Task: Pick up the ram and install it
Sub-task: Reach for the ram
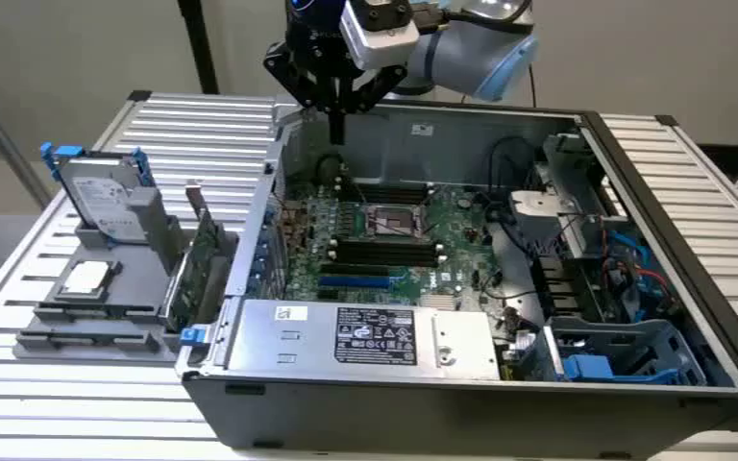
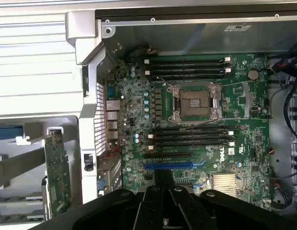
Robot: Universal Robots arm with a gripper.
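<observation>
Black gripper (image 1: 337,133) | narrow, closed to a point | above green motherboard (image 1: 388,240) | near case (image 1: 472,134) rear wall

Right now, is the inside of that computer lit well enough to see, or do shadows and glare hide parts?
Exterior view: the motherboard is evenly lit, while the cable bay toward the exterior view's right sits in shadow. Wrist view: the slatted table washes out pale, the hand is a dark silhouette, and the motherboard is evenly lit with no glare.

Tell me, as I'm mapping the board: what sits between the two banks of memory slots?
The CPU socket sits there, plain in the wrist view.
</observation>
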